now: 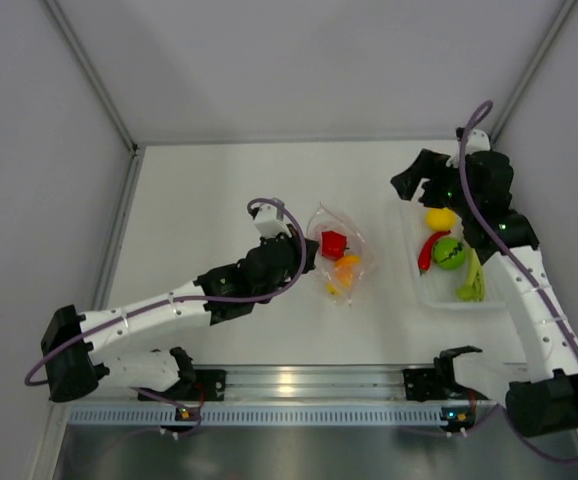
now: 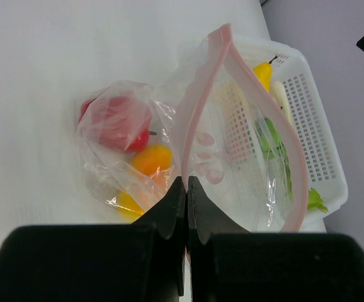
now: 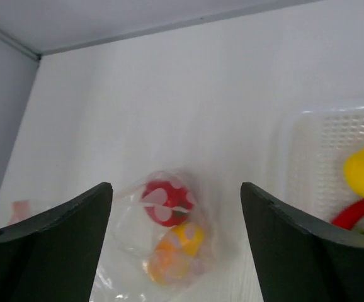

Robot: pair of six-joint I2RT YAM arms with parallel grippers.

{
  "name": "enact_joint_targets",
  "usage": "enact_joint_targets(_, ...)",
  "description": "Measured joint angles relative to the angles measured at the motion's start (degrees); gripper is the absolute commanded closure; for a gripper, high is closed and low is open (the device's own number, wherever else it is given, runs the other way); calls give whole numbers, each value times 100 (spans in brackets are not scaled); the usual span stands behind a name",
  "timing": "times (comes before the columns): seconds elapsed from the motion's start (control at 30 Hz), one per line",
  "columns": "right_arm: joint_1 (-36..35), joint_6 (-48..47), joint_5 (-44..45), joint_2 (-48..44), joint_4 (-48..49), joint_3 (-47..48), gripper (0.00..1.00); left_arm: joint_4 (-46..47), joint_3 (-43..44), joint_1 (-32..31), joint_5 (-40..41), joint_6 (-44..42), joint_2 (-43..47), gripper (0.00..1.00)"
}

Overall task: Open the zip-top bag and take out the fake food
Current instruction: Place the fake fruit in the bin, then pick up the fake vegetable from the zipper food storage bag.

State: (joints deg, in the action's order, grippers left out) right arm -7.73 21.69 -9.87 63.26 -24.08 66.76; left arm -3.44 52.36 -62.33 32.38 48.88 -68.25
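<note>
The left gripper (image 2: 187,189) pinches the rim of the zip-top bag (image 2: 198,113) at its tips; the right gripper (image 3: 176,189) hangs released; the thin plastic could slip free, shutting the fake food (image 2: 116,123) inside.

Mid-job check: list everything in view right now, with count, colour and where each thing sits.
bag: 1, clear with pink zip strip, table centre, mouth open
pepper: 1, red, inside bag
orange piece: 1, orange, inside bag
yellow piece: 1, yellow, inside bag, near end
tray: 1, white, perforated, right of bag
yellow fruit: 1, yellow, tray's far end
chili: 1, red, in tray
ball: 1, green, in tray beside chili
stalk: 1, yellow-green, tray's near end
table: 1, white, under everything
left gripper: 1, black, shut on bag's edge
right gripper: 1, black, open, empty, over tray's far end
</note>
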Motion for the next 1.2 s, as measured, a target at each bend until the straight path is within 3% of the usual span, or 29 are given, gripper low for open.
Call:
enact_joint_targets(0.03, -188, 55, -109, -98, -2, 0, 31, 0, 0, 0, 0, 0, 0, 100)
enact_joint_targets(0.2, -1386, 295, -120, -332, -247, 42, 52, 0, 2, 0, -2, 2, -20, 100)
enact_joint_targets(0.23, -1663, 339, 13, -323, -404, 118, 60, 0, 2, 0, -2, 4, -28, 100)
enact_joint_targets(0.33, -2677, 407, 658, -201, -846, 468, 68, 0, 4, 0, -4, 9, -55, 100)
enact_joint_targets(0.47, -3744, 529, 1602, -66, -1255, 807, 71, 0, 39, 0, -31, 48, -85, 100)
enact_joint_targets(0.63, -4481, 750, 2651, 310, -1600, 914, 73, 2, 94, 2, -92, 74, -105, 100)
enact_joint_targets(1.2, -4461, 1403, 3311, 1432, -1709, 557, 78, 4, 98, 2, -332, 282, -105, 100)
